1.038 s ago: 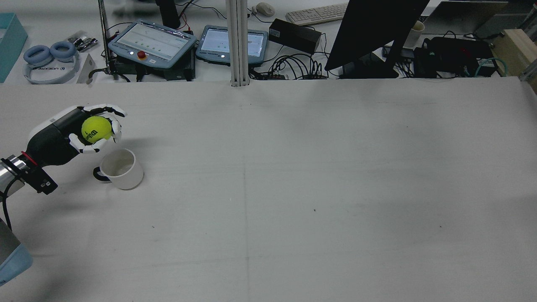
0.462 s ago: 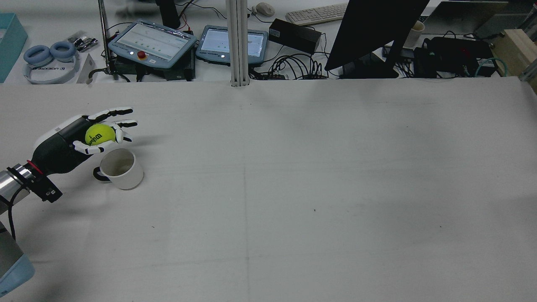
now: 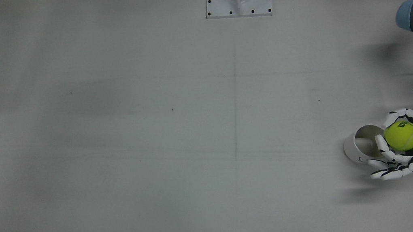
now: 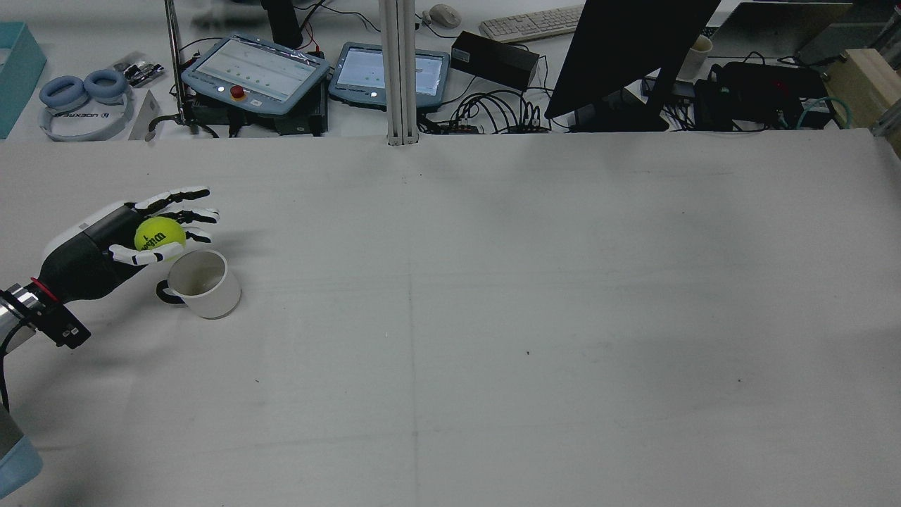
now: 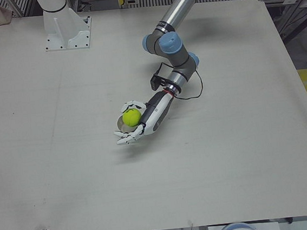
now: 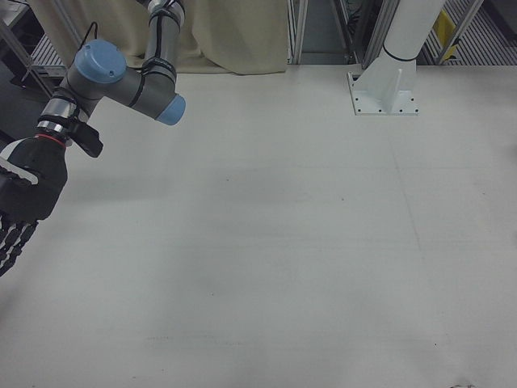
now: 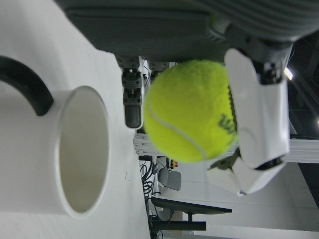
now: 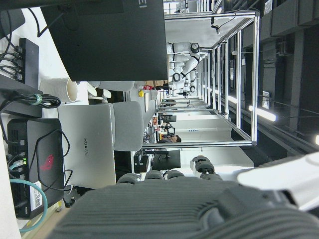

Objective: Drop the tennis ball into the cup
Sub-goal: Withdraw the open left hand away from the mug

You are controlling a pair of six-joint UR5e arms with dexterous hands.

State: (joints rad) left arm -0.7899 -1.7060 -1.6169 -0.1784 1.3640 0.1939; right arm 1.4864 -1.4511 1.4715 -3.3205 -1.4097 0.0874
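So the left hand (image 4: 123, 243) had the tennis ball (image 4: 160, 234) sitting in its palm, with the fingers (image 4: 176, 196) fanned out straight rather than wrapped round it. Looked to me like a release in progress, not a grip: the ball was cradled more than pinched, though in the left hand view one finger was lying against its side. Whether it was truly free of the palm, I couldn't tell.

The cup (image 4: 202, 283) stood upright on the table (image 4: 493, 317), mouth up and empty inside, handle pointing back toward the robot. In the rear view the ball sat at about 10 o'clock from the cup's mouth, just beside the rim and not squarely over it. The front view said much the same, with the ball (image 3: 402, 136) overlapping the rim's edge. My guess was that's why the hand was tilted palm toward the cup, so the ball would roll off that way. Risk: clipping the rim and bouncing off.

The right hand (image 6: 20, 198) hung off at the far side with fingers extended nearly level, holding nothing.
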